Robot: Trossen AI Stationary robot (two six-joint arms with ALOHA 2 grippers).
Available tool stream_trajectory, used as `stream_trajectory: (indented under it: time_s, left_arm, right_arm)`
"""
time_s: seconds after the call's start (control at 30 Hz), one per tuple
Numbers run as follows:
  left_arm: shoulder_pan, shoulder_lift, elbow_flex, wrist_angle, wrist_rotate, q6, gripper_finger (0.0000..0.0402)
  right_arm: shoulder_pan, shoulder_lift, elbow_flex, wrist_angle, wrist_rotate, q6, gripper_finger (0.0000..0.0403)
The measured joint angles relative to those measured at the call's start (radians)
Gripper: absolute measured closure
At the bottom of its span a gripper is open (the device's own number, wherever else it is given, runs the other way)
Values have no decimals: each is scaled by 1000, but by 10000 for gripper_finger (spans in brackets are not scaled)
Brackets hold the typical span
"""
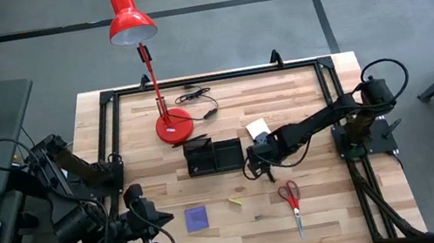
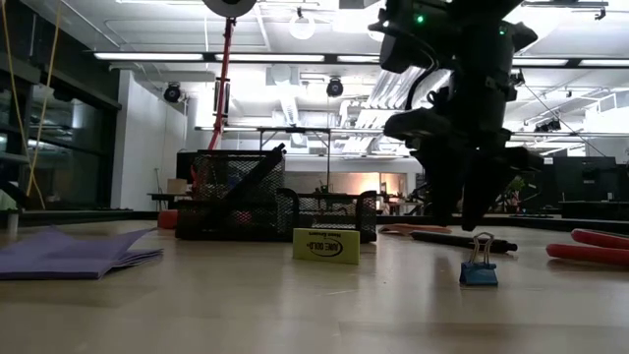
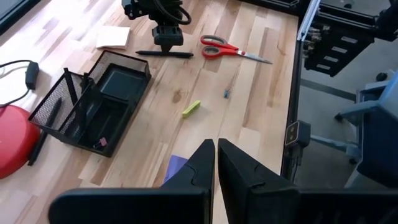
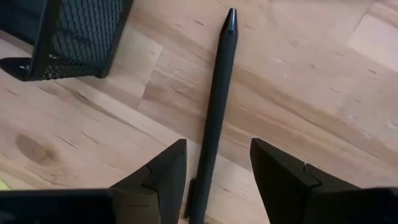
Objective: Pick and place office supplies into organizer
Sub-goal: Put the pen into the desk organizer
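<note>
Right gripper (image 4: 214, 171) fingers open, straddled pen (image 4: 214, 118) lying on tabletop (image 4: 311, 81) beside organizer (image 4: 74, 37) — off-centre closure risked rolling it. Left gripper (image 3: 216, 163) fingers closed, idle.

Organizer (image 4: 74, 34) black wire mesh; pen (image 4: 214, 106) matt black, probably plastic; table (image 4: 323, 93) pale grained wood.

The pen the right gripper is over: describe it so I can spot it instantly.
Find the black mesh organizer mid-table. Just off its end, the right gripper hangs open over a pen lying flat on the wood. It is slim and all black, unlike the red-handled scissors nearby.
</note>
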Motion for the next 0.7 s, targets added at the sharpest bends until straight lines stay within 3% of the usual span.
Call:
stream_trajectory:
  time_s: [0.7]
  left_arm:
    - [1, 0, 0, -15, -2, 2, 394]
  right_arm:
    - [-12, 70, 32, 5, 9, -37, 233]
